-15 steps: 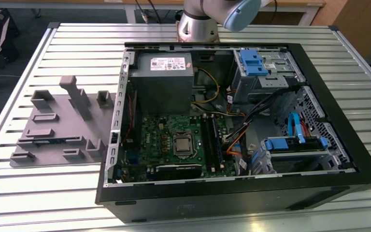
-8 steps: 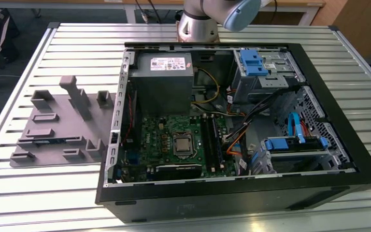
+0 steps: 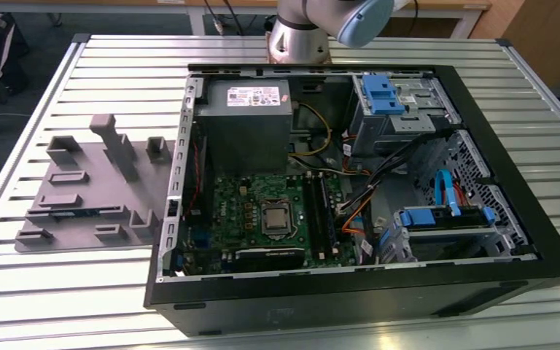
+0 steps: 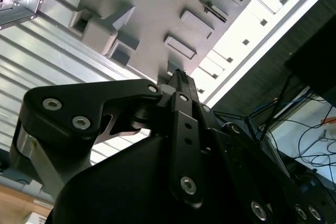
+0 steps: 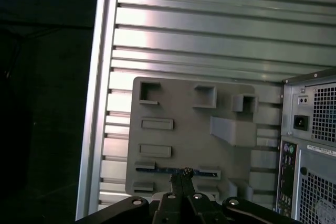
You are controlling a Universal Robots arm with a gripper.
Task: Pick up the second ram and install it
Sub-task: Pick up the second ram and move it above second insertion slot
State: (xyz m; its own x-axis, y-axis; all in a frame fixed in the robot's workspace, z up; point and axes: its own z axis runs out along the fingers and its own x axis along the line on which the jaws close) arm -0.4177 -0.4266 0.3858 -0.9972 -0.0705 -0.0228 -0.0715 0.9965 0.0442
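Slatted table [image 5: 210, 40], gray tray [image 5: 178, 103], blue ram [image 5: 152, 170] in its slot. Gripper [image 5: 182, 173] hangs above, fingers pressed together, empty; a clean grab needs a square, centred approach.

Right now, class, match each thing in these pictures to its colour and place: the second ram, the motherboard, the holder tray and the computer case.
Things:
1. second ram
2. motherboard
3. holder tray
4. computer case

Colour and place:
A. green, inside the case
B. blue, in the tray
C. gray, on the table beside the case
D. black, open on top

Pairs: 1-B, 2-A, 3-C, 4-D
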